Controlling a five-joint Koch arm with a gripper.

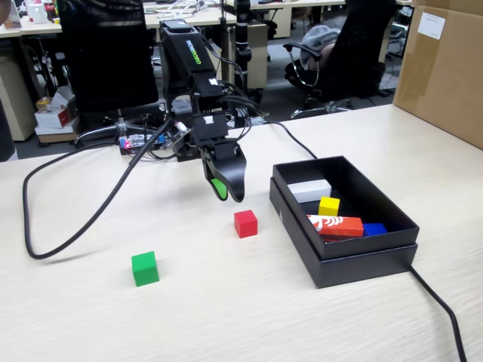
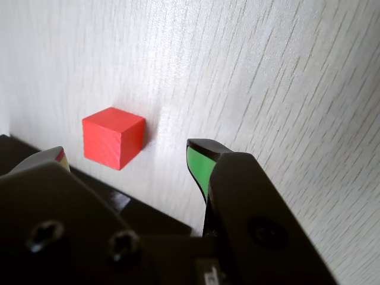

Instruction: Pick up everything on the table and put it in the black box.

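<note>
Table (image 1: 226, 317): pale wood-grain.
Gripper (image 1: 226, 191): raised, jaws spread, empty.
Red cube (image 1: 245, 223): on table, 5 o'clock of gripper.
Green cube (image 1: 145, 268): 8 o'clock of red cube.
Yellow cube (image 1: 329, 206): inside black box (image 1: 362, 264).

Three small cubes show in the fixed view: one green cube (image 1: 145, 268), one red cube (image 1: 245, 223) and one yellow cube (image 1: 329, 206). Two of them, the green and the red, lie on the one pale bench (image 1: 226, 302); the yellow one sits inside the one black box (image 1: 362, 264). That box also holds three other pieces: one white block (image 1: 311, 190), one blue block (image 1: 373, 228) and one long red-and-white carton (image 1: 336, 225). One large brown carton (image 1: 441, 68) stands at the bench's far right. The wrist view shows only one cube, the red one (image 2: 113, 138).
</note>
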